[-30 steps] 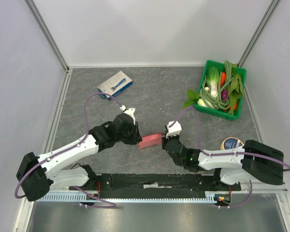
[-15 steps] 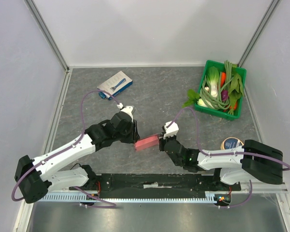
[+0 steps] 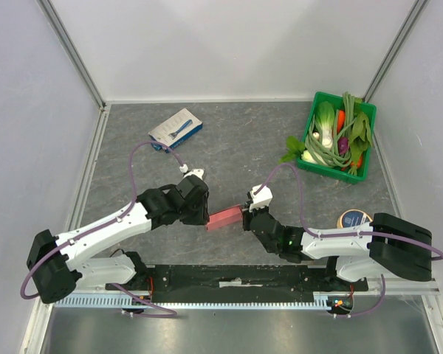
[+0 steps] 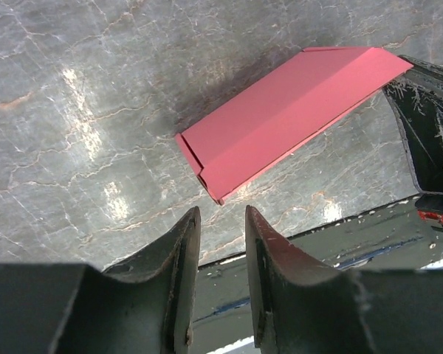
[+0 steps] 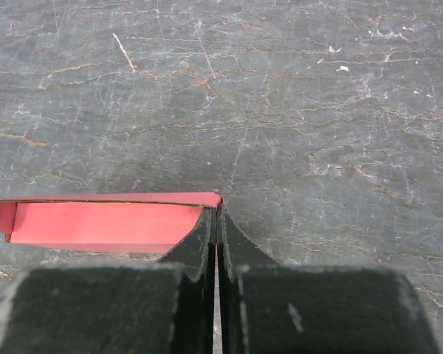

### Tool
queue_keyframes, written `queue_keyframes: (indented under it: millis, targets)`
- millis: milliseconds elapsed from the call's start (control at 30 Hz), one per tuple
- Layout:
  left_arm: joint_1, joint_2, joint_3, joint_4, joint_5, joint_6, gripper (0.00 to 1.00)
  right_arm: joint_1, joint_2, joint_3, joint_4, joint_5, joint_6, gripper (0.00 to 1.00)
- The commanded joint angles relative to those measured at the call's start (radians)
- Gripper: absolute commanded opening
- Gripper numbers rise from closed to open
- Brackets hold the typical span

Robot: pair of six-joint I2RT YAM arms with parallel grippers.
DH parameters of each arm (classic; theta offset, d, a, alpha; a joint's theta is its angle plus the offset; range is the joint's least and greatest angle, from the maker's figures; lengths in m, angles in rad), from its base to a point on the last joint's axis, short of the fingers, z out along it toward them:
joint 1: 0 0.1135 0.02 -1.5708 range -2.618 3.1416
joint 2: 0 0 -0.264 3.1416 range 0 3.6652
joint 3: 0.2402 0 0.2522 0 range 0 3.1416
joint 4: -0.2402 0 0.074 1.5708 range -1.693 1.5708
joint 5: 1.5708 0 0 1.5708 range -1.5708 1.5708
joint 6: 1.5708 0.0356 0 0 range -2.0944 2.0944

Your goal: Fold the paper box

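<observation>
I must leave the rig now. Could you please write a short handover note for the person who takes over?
Right gripper: jaws shut on the right end of the paper box.
Left gripper: jaws open and empty, just short of the box's left end, not touching it.
Box: between the two arms, apparently raised slightly above the table.
Done: the box is folded into a long, rectangular tube.
Left: its left end looks open, so the closing folds probably remain.
</observation>
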Motion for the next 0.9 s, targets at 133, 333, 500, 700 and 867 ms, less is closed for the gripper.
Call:
queue_keyframes:
  millis: [133, 333, 500, 700, 867]
  targets:
    - [-0.037, 0.043, 0.029, 0.017, -0.039, -0.081, 0.33, 0.011, 0.018, -0.014, -0.115, -0.052, 0.035, 0.00]
    - [-0.046, 0.071, 0.030, 0.017, -0.094, -0.090, 0.28, 0.011, 0.017, -0.005, -0.116, -0.057, 0.030, 0.00]
    - [-0.046, 0.074, 0.021, 0.031, -0.117, -0.090, 0.26, 0.013, 0.023, -0.010, -0.109, -0.063, 0.031, 0.00]
    - [-0.044, 0.066, 0.001, 0.095, -0.106, -0.081, 0.20, 0.013, 0.017, -0.010, -0.113, -0.061, 0.030, 0.00]
    - [-0.044, 0.080, -0.005, 0.103, -0.113, -0.073, 0.16, 0.013, 0.018, -0.004, -0.112, -0.062, 0.028, 0.00]
